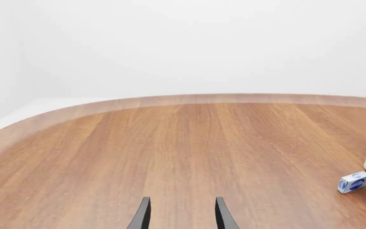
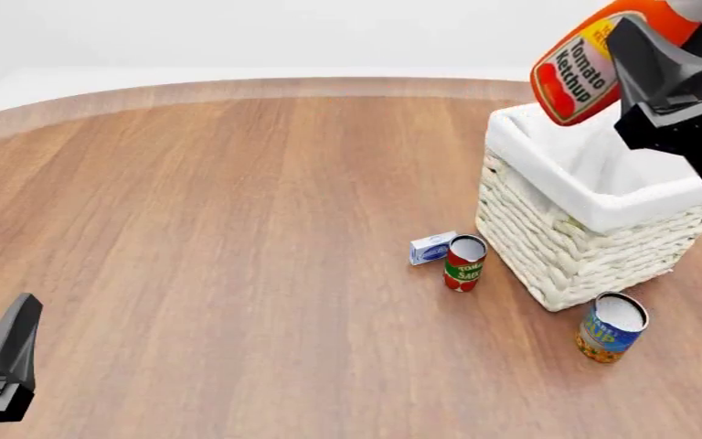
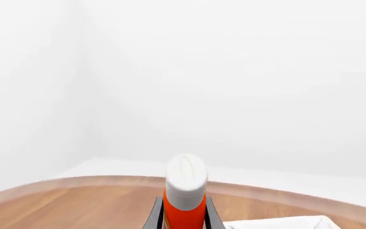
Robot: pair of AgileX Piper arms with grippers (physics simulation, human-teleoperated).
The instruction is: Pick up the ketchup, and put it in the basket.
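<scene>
Table [image 2: 205, 229]: wood, curved far edge.
Right gripper [image 3: 183, 215]: clamped on ketchup [image 2: 585, 62] — held tilted above basket [image 2: 577, 247].
Left gripper [image 1: 180, 214]: fingers apart, nothing held.

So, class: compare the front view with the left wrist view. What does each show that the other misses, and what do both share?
Front only: the right gripper holding the ketchup above the basket, and the blue-and-yellow can.
Left wrist only: the left gripper with its jaws apart.
Both: table, basket, red can, small blue-and-white box.
</scene>
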